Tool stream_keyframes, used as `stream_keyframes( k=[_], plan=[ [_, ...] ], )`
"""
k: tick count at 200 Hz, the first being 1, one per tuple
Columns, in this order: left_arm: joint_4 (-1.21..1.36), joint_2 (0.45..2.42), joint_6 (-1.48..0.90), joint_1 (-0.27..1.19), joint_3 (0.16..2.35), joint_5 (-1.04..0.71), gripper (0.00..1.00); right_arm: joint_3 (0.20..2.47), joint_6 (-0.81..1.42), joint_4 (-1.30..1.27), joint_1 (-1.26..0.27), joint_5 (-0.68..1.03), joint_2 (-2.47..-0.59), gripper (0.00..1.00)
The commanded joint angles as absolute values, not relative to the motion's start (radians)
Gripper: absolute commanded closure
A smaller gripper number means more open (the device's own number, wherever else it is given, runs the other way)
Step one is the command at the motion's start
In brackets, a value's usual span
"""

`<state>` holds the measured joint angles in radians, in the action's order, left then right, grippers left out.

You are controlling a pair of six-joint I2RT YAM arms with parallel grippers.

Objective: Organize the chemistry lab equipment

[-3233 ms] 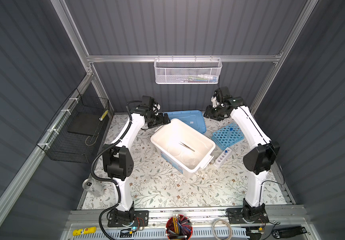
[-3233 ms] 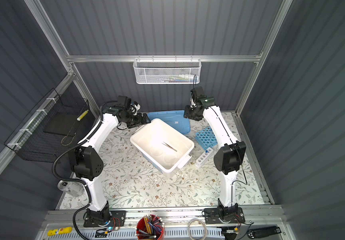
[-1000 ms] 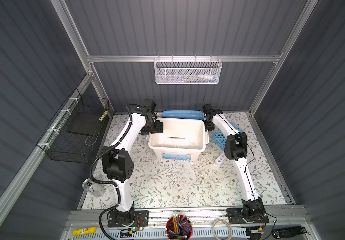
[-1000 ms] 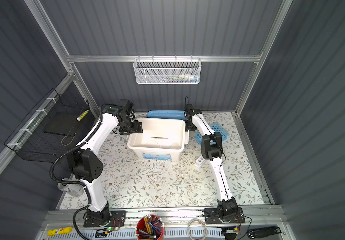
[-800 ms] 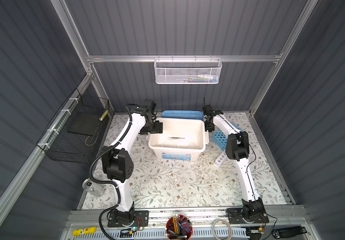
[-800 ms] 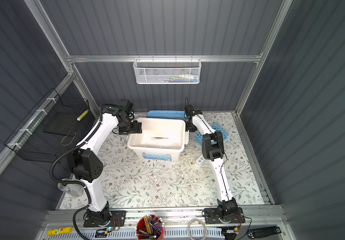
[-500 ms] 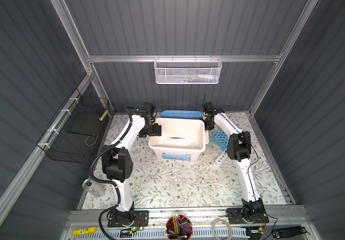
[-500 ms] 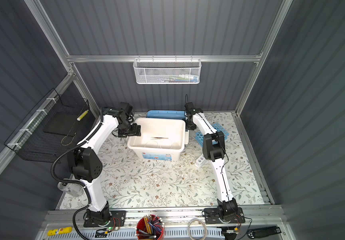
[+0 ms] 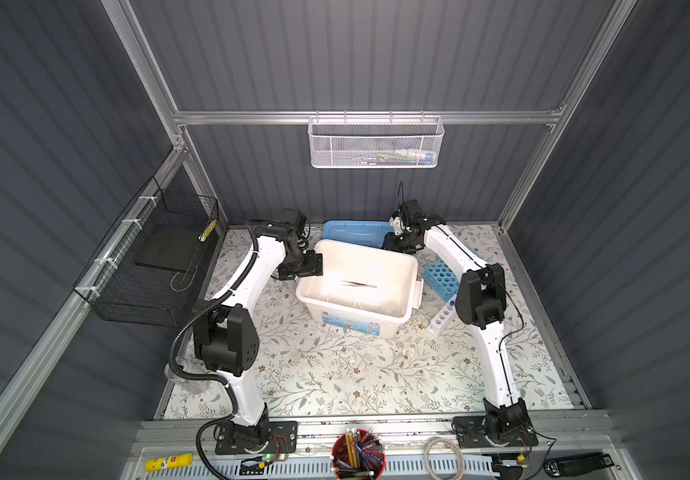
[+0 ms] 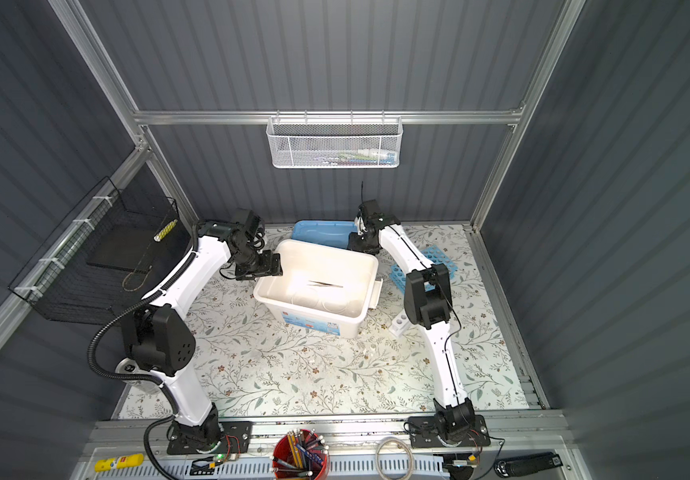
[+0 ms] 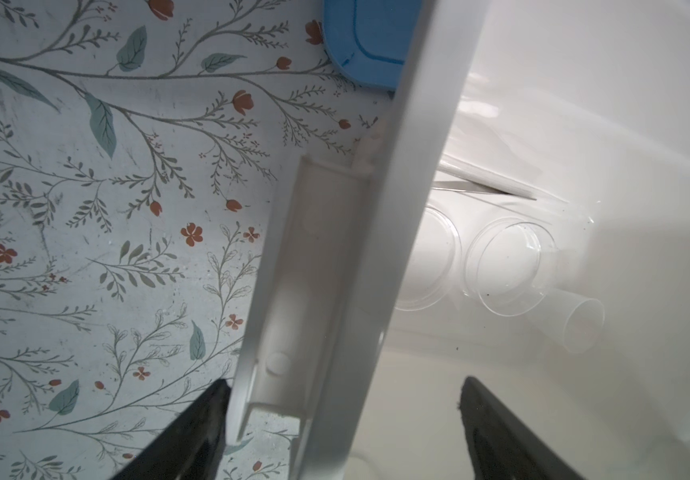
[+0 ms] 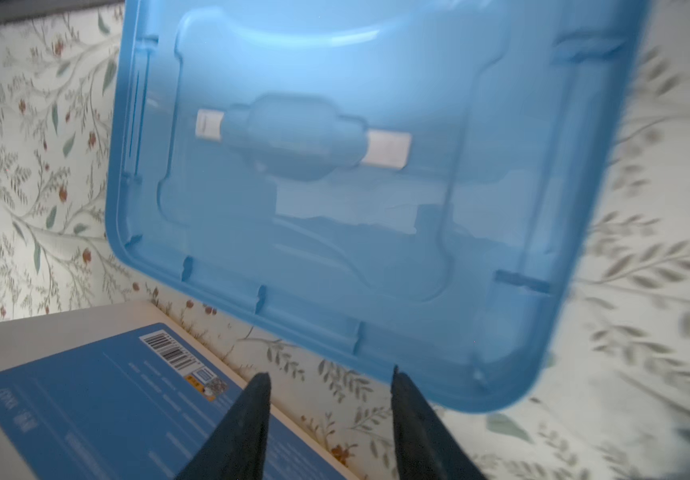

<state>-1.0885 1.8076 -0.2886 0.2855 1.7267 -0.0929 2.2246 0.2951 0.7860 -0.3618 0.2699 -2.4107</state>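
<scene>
Your left hand point(image 11: 343, 384), released, straddles the left rim of the white bin point(image 9: 359, 320) near the rear edge of the tabletop point(image 9: 335, 374); a pull may tip it and spill the tweezers point(image 9: 357, 284) and dishes point(image 11: 505, 266) inside. Your right hand point(image 12: 328, 374), also released, could bump the blue lid point(image 12: 335, 166)

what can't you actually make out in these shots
- White mesh wall basket: contents veiled by the mesh and too small in both top views.
- Small clear items on the floral mat: too small to identify in a top view.
- White test tube rack: partly hidden behind the right arm in both top views.
- Blue plastic lid: edges blurred in the right wrist view; contact with the right gripper unclear.
</scene>
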Motion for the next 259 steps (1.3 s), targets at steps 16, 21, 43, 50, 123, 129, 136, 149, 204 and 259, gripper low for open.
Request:
stream_keyframes(
  k=[16,21,43,50,123,129,136,149,204,259],
  plan=[
    [-1.072,1.722,-0.338,0.287,1.634,-0.130,0.14,2.141,0.277,0.786,-0.392,0.302,-2.368,0.51],
    [-1.071,1.710,-0.341,0.287,1.620,-0.130,0.14,2.127,0.272,0.783,-0.397,0.305,-2.360,0.51],
    [-1.065,1.655,-0.361,0.287,1.555,-0.128,0.14,2.075,0.264,0.774,-0.422,0.312,-2.338,0.51],
    [-1.067,1.636,-0.368,0.287,1.537,-0.129,0.14,2.056,0.263,0.772,-0.431,0.314,-2.330,0.51],
    [-1.091,1.498,-0.428,0.287,1.442,-0.106,0.15,1.964,0.216,0.799,-0.470,0.230,-2.236,0.49],
    [-1.091,1.494,-0.428,0.288,1.442,-0.104,0.15,1.978,0.224,0.803,-0.465,0.190,-2.238,0.46],
    [-1.094,1.493,-0.428,0.287,1.445,-0.104,0.15,1.997,0.234,0.812,-0.455,0.152,-2.249,0.45],
    [-1.112,1.500,-0.425,0.287,1.467,-0.098,0.15,2.048,0.268,0.821,-0.429,0.076,-2.278,0.45],
    [-1.202,1.625,-0.374,0.287,1.743,-0.051,0.12,2.332,0.314,0.843,-0.335,-0.022,-2.483,0.45],
    [-1.226,1.860,-0.312,0.287,2.029,-0.060,0.11,2.502,0.318,0.902,-0.294,-0.057,-2.654,0.47]
  ],
)
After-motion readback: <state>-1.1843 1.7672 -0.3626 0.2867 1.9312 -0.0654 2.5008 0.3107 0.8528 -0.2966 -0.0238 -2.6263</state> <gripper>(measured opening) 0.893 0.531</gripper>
